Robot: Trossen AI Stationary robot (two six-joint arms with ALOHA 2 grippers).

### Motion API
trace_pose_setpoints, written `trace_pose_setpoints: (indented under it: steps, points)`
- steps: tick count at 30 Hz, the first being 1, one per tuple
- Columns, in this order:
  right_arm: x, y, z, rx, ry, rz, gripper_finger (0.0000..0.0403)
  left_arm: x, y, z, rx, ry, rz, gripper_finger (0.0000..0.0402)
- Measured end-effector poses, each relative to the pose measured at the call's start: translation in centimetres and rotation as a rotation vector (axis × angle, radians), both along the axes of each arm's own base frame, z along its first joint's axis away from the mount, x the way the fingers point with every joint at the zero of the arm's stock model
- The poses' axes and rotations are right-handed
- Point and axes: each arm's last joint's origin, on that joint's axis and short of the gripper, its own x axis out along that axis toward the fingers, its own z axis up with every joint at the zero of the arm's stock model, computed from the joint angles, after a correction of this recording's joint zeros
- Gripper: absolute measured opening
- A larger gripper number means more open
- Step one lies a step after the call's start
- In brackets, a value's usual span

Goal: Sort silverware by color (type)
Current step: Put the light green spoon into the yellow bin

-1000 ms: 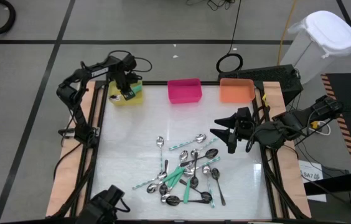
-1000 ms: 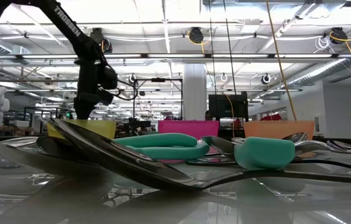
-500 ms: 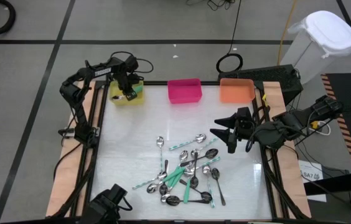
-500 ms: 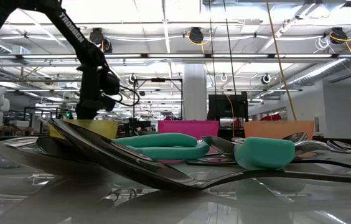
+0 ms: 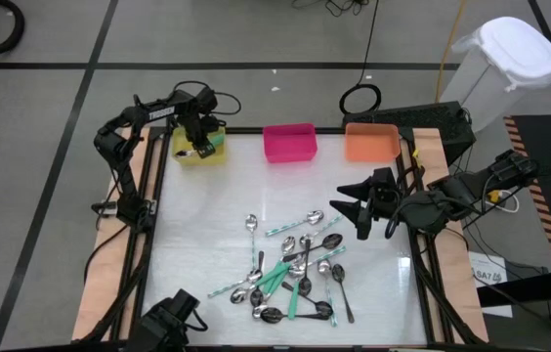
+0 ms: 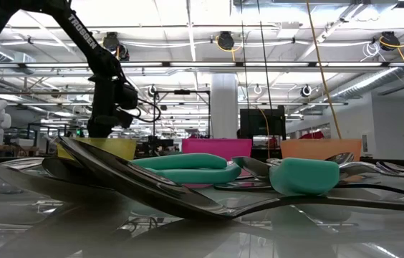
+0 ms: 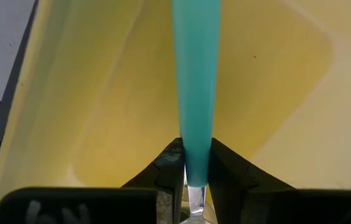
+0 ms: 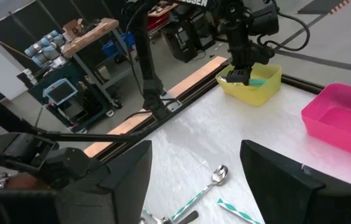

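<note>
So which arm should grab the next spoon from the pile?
Probably the right. The right gripper is open and empty beside the pile of spoons. The left gripper is far off over the yellow bin, with a teal-handled spoon between its fingers.

Teal-handled spoons (image 6: 188, 169) before yellow bin (image 6: 105, 147)
</note>
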Motion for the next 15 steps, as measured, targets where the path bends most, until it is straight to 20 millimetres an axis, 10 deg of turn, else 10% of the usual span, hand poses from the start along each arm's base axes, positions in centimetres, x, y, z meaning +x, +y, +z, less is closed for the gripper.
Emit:
trace_pose_setpoints:
  steps: [15]
  points:
    - [0.0,0.01,0.0,0.004,0.0,0.002,0.0242,-0.55,-0.57,0.24,-0.036,0.102,0.103,0.0213]
